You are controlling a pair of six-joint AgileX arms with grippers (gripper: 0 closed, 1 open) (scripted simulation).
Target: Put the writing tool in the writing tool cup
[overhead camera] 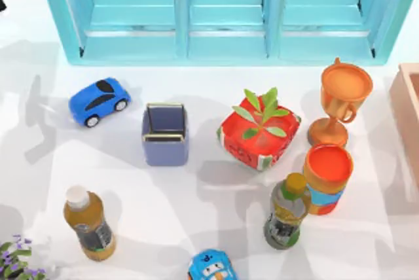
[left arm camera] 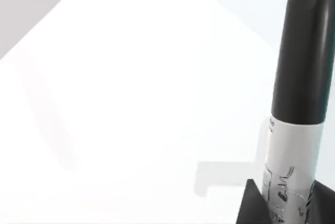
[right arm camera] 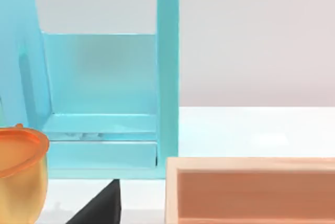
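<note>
The writing tool [left arm camera: 301, 82], a marker with a black cap and a white printed barrel, rises close before the left wrist camera, over bare white table. My left gripper [left arm camera: 285, 211] is shut on its barrel; one dark finger [left arm camera: 252, 207] presses against its side. The writing tool cup [overhead camera: 165, 135], a small square slate-blue holder with a thin metal rim, stands open-topped at the table's centre-left, right of a blue toy car [overhead camera: 99, 101]. A dark finger [right arm camera: 100, 205] of my right gripper shows near the wooden box and the trophy.
A turquoise cabinet [overhead camera: 226, 12] spans the back. A red planter [overhead camera: 258, 133], an orange trophy [overhead camera: 342, 100], an orange can [overhead camera: 327, 176] and a bottle [overhead camera: 286, 211] crowd the right. A wooden box [overhead camera: 409, 113] sits at the right edge. Another bottle [overhead camera: 90, 223] and a toy car [overhead camera: 212, 267] stand in front.
</note>
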